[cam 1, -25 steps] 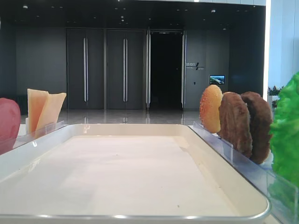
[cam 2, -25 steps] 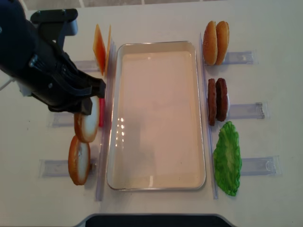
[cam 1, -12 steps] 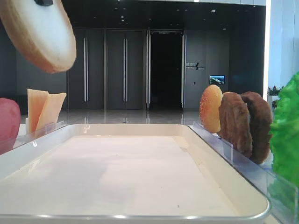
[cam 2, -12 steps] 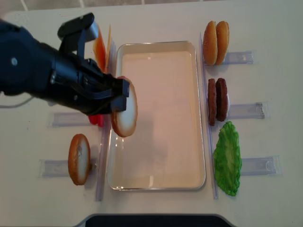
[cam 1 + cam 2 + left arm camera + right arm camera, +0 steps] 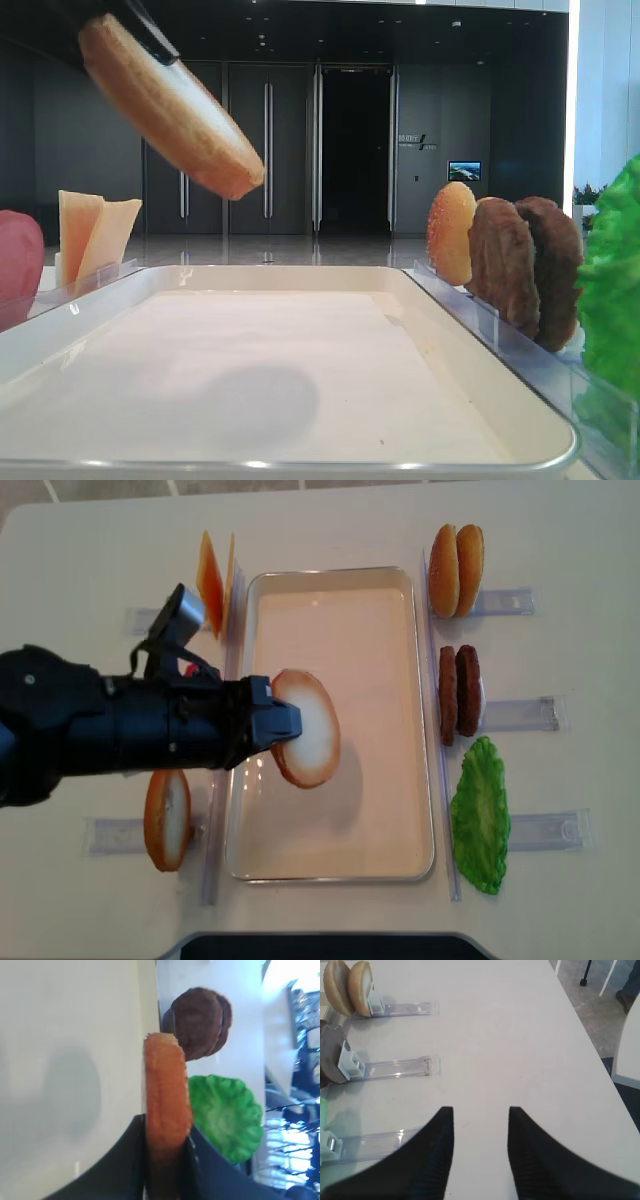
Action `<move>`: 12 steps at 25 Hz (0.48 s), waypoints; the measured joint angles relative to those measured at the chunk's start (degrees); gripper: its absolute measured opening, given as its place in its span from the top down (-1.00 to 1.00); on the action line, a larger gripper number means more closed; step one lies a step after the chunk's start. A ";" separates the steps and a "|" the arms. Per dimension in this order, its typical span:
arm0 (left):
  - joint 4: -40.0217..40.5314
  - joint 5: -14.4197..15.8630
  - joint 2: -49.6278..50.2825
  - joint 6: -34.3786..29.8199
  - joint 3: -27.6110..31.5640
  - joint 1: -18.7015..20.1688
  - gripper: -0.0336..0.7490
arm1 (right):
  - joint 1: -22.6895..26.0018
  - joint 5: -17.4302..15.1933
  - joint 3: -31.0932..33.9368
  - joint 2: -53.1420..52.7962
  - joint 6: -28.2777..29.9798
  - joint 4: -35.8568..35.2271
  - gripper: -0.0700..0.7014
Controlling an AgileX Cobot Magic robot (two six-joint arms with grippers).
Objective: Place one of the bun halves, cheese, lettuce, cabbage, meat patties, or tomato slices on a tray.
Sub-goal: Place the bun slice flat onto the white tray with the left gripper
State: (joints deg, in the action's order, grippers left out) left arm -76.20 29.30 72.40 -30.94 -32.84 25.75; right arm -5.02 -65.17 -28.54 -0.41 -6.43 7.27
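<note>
while the left tool (image 5: 272,723) pinches the flat bun half (image 5: 308,728) above the tray (image 5: 330,576), meat patties (image 5: 459,693) and lettuce (image 5: 480,815) flank it; right tool (image 5: 481,1125) spread.

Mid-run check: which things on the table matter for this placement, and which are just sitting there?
In play:
- bun half, held in the left pincer above the tray, not yet set down
- tray

Sitting by:
- second bun half in the left rack
- cheese
- domed buns
- meat patties
- lettuce
- right pincer, open over bare table
</note>
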 joint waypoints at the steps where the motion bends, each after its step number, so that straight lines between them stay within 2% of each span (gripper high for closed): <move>1: -6.78 0.50 -0.06 -6.13 1.24 -1.21 0.58 | 0.00 0.00 0.00 0.00 0.00 0.00 0.09; 3: -15.58 2.14 -0.06 -14.72 3.70 -2.39 0.59 | 0.00 0.00 0.00 0.00 0.00 0.00 0.09; 5: -19.25 3.25 -0.06 -18.50 5.05 -2.53 0.59 | 0.00 0.00 0.00 0.00 0.00 0.00 0.09; 10: -20.65 9.54 2.77 -22.59 5.50 -2.53 0.59 | 0.00 0.00 0.00 0.00 0.00 0.00 0.09; 12: -20.76 10.81 5.15 -23.03 5.50 -2.53 0.59 | 0.00 0.00 0.00 0.00 0.00 0.00 0.09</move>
State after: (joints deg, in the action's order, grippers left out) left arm -96.96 40.11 77.55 -53.97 -27.34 23.22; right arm -5.02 -65.17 -28.54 -0.41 -6.43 7.27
